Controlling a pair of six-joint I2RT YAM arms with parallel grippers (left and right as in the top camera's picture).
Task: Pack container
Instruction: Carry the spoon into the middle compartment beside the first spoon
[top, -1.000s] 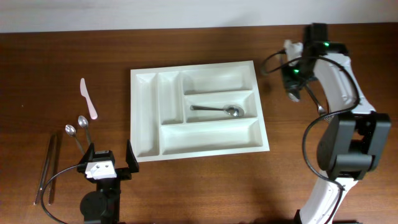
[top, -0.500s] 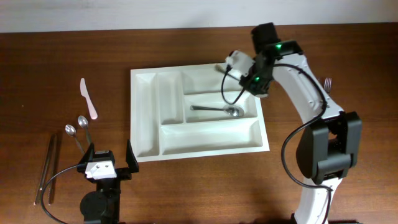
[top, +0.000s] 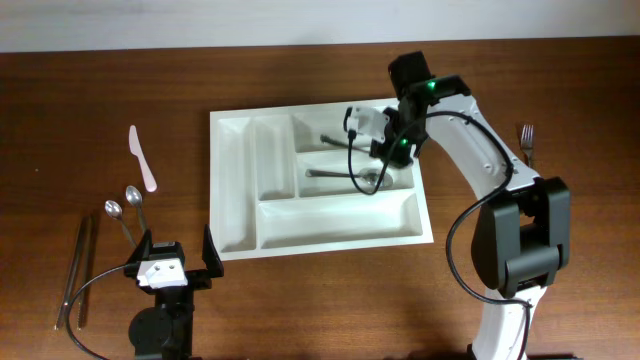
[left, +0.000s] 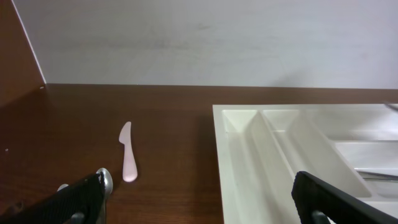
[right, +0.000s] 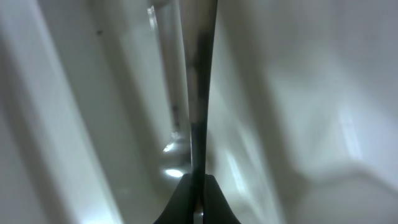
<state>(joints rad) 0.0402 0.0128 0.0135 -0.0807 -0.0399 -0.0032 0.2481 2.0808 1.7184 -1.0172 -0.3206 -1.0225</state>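
At the table's near edge, I see the left gripper (top: 177, 252) hanging with its fingers spread wide. Just beyond lie two small metal spoons (top: 133, 197) and a pale pink plastic knife (top: 141, 160). The large white plastic cutlery tray (top: 235, 190) sits mid-table with one silver metal spoon (top: 345, 175) in its middle long compartment, partly crossed by a black cable (top: 352, 165). Over the top long compartment, the right gripper (top: 352, 128) pinches a thin metal utensil (right: 200, 93). Its working end is blurred, so I cannot tell its type.
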